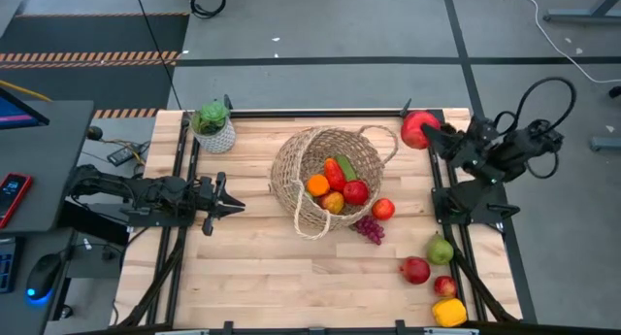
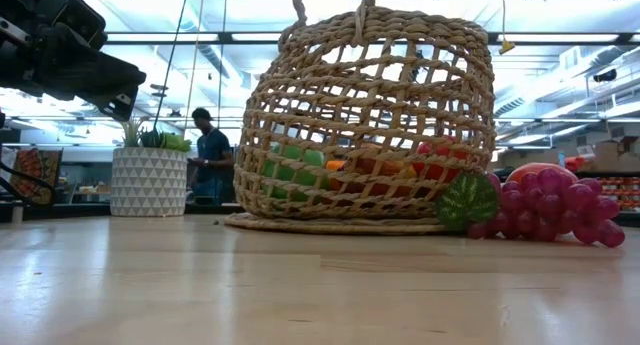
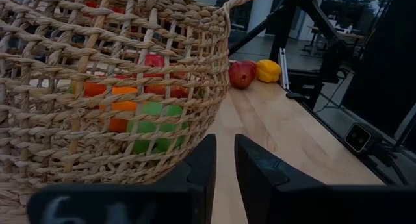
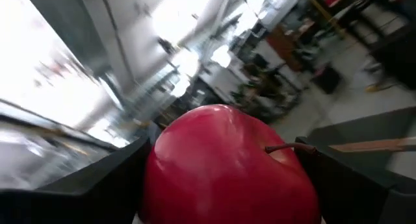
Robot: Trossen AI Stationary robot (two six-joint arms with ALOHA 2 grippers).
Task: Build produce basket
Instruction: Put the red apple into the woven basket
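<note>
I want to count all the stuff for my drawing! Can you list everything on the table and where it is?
basket: one, tan wicker, standing upright mid-table, fruit inside.
grapes: one bunch, purple, on the table by the basket.
small apple: one, red, beside the grapes.
loose produce: about four pieces, green, red and yellow, near right corner.
potted plant: one, green in a white pot, far left.
person: one, far behind the table.
big apple: one, red, held at the far right edge.
left gripper: slightly open, empty, left of the basket.
right gripper: gripping the big apple.
</note>
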